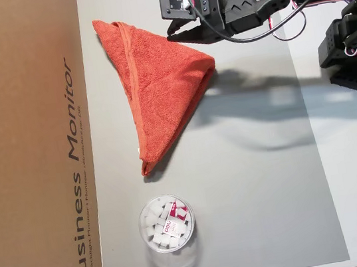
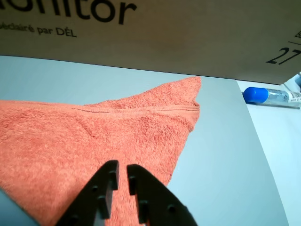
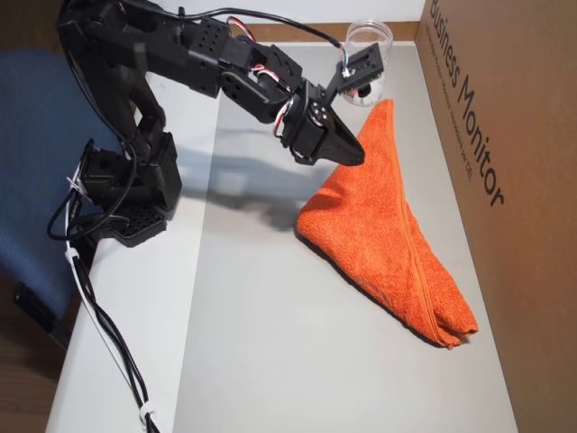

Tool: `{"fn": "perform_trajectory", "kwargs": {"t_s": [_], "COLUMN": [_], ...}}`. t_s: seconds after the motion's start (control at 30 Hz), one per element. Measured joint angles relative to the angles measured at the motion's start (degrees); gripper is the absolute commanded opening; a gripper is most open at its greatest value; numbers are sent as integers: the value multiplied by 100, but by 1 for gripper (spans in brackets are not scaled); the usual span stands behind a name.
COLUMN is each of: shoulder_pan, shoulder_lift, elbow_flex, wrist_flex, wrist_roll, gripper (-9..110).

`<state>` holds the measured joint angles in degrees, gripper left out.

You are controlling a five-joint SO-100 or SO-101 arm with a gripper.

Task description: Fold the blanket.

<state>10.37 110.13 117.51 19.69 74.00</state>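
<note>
Blanket: I see the orange-red terry-cloth blanket [image 1: 156,86] folded into a triangle with a hemmed edge showing, lying flat on the grey rectangular mat [image 1: 267,187]. In an overhead view its long side runs from 12 o'clock down toward 6 o'clock along the box side, and its blunt corner points to 3 o'clock.

Gripper: my black two-finger gripper [image 1: 171,37] sits above the blanket's upper edge, at about 1 o'clock from the cloth's middle in an overhead view. In the wrist view the gripper [image 2: 118,167] has its fingers almost together, only a thin slit between the tips, with no cloth in it; I read it as closed and empty.

Gripper, other overhead view: the gripper [image 3: 356,157] tips lie over the blanket [image 3: 383,225] near its 12 o'clock end.

Jar: a clear plastic round jar [image 1: 168,232] holding white pieces stands on the mat at 6 o'clock from the blanket, apart from it.

Box: a brown cardboard box [image 1: 29,149] printed "Business Monitor" borders the mat at 9 o'clock.

Tube: a small clear tube with a blue cap [image 2: 270,95] lies off the mat at 3 o'clock in the wrist view.
</note>
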Motion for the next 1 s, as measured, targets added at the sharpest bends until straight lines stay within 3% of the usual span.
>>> {"fn": "perform_trajectory", "kwargs": {"t_s": [0.7,1.0], "shoulder_pan": [-220,-229], "shoulder_lift": [2628,4008], "elbow_flex": [2487,3182], "wrist_flex": [62,1336], "wrist_roll": [0,9], "gripper": [0,0]}}
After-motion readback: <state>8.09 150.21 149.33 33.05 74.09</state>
